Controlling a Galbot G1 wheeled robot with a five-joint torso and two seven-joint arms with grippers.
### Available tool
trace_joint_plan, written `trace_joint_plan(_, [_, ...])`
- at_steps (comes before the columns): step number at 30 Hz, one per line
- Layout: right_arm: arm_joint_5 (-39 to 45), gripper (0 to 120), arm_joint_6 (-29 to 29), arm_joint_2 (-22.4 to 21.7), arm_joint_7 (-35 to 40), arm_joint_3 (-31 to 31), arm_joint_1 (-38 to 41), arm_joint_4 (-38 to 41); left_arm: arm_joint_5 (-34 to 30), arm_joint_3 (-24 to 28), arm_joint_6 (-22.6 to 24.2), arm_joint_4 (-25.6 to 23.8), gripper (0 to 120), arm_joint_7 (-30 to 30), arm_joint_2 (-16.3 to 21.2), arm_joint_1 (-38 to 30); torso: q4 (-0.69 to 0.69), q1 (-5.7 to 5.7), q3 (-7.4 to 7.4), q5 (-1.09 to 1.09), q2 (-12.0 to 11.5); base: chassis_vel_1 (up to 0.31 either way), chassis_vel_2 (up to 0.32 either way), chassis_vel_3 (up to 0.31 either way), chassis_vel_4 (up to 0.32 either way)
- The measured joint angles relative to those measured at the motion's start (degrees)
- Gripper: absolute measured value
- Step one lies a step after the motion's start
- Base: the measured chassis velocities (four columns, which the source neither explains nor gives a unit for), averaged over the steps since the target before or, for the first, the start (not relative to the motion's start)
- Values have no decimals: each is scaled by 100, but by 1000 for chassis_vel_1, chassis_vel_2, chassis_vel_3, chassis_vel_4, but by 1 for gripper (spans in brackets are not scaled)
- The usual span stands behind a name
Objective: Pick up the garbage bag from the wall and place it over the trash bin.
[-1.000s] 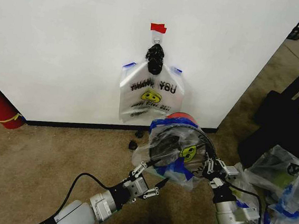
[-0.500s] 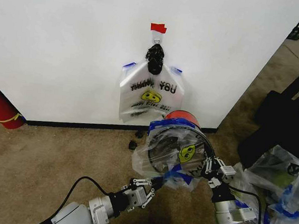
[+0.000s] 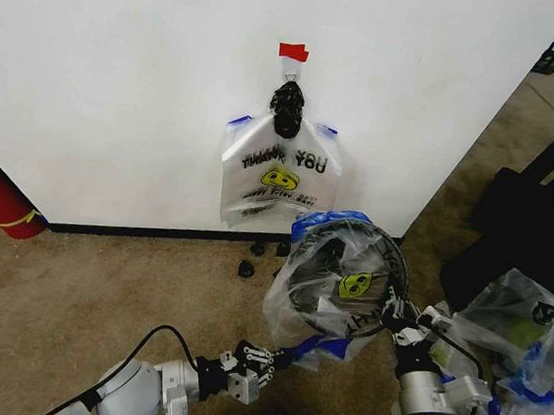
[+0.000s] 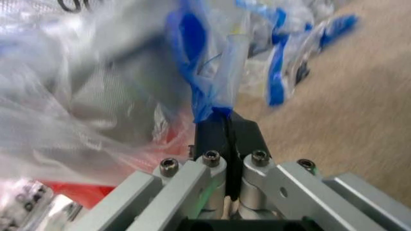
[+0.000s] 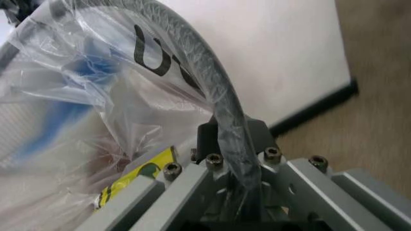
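Looking down from the head camera, I am seeing the left gripper [image 3: 265, 355] low at the bottom centre of the frame, and its jaws are closing flat on the blue handle [image 4: 200, 91] of the garbage bag [image 3: 291, 312]. In the left wrist view the two black pads are meeting with only that strip of blue film between them, so I am reading this as a narrow pinch on plastic, nothing more.

Just to the right and a little higher in the head frame, the right gripper [image 3: 392, 312] is clamping the rim of the trash bin [image 3: 318, 275]; the right wrist view is showing the dark rim running straight down between the jaws with bag film wrapped over it. The bin is tilting, its mouth turning toward the camera, and the bag is already lying over most of that mouth, smiley print facing me.

The relation I am watching is this: the loose edge of the bag is hanging below and left of the rim, on the left gripper's side, and the rim's covered stretch is lying up and away from those jaws. The left arm is nearer to that slack, so I am judging that any stretching over the rim falls to it while the right holds the bin.

Farther up the frame, a second bag [image 3: 282, 179] is hanging flat on the wall [image 3: 123, 75] under a red tape strip [image 3: 293, 51].
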Motion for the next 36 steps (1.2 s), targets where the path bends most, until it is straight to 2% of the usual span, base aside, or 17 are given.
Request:
trace_joint_plan(4, [300,0,-709,-14,379,37,-143,430,211,-45,-95,321,0,-138,-27,-141,0,0,0,0,0,0,0,0,0])
trace_joint_plan(11, [427,0,-1396,-65,924,176,-101,757,591,-191,-107,751,0,-230,-16,-331,0,0,0,0,0,0,0,0,0])
trace_joint_plan(18, [448,0,-1455,-41,965,212,-75,785,554,-182,-142,934,0,-415,17,-329,0,0,0,1,0,0,0,0,0])
trace_joint_plan(22, [443,0,-1193,37,828,175,16,684,368,-86,-287,826,0,-600,33,-259,0,0,0,0,0,0,0,0,0])
trace_joint_plan(25, [441,0,-1039,69,745,151,66,580,340,-67,-314,738,6,-765,32,-224,0,0,0,1,0,0,0,0,0])
trace_joint_plan(32, [501,0,-542,164,646,167,279,156,382,-283,-322,703,36,-859,60,-219,0,0,0,0,0,0,0,0,0])
trace_joint_plan(33, [501,0,-542,164,646,167,279,156,382,-283,-322,703,36,-859,60,-219,0,0,0,0,0,0,0,0,0])
trace_joint_plan(36, [529,0,-354,191,705,181,357,-12,366,-416,-372,675,48,-835,59,-179,0,0,0,1,0,0,0,0,0])
